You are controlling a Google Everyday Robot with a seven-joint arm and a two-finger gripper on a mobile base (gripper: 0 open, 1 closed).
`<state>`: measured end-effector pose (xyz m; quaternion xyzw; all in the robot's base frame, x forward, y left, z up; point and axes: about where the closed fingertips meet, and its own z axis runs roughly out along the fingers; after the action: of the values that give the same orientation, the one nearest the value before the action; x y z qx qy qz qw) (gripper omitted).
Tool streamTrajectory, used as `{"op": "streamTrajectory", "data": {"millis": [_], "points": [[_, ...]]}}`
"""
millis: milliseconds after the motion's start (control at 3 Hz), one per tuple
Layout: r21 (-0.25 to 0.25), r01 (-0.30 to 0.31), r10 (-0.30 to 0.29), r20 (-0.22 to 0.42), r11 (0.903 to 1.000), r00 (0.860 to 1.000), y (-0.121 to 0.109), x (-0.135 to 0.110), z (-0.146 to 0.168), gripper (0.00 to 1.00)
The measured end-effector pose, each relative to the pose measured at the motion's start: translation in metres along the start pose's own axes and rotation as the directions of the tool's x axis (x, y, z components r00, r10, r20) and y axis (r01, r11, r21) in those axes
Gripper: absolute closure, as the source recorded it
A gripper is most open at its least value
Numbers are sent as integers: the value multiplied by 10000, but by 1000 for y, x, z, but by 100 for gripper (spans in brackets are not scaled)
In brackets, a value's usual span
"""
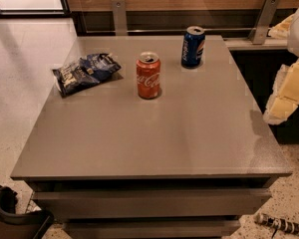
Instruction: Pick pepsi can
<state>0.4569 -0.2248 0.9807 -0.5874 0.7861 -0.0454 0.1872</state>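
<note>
The pepsi can (193,46) is dark blue with a silver top and stands upright near the far edge of the grey table (154,138), right of centre. A red Coca-Cola can (148,75) stands upright to its front left. My gripper (284,96) shows as cream-coloured parts at the right edge of the view. It is off the table's right side, well to the right of the pepsi can and nearer to me, and touches nothing.
A dark blue-and-white snack bag (84,72) lies on the table's left part. A wood-panelled wall with metal brackets (119,15) runs behind the table. A dark object (10,213) sits on the floor at bottom left.
</note>
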Motion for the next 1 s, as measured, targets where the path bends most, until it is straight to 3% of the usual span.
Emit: {"op": "streamTrajectory", "data": {"millis": [333, 667, 1000], "points": [[482, -1167, 1134, 663, 9920, 9913, -30, 22, 20, 0], [989, -2408, 2150, 2188, 9655, 9518, -68, 39, 48, 0], [1405, -3417, 2576, 4165, 9292, 8719, -114, 38, 63, 0]]}}
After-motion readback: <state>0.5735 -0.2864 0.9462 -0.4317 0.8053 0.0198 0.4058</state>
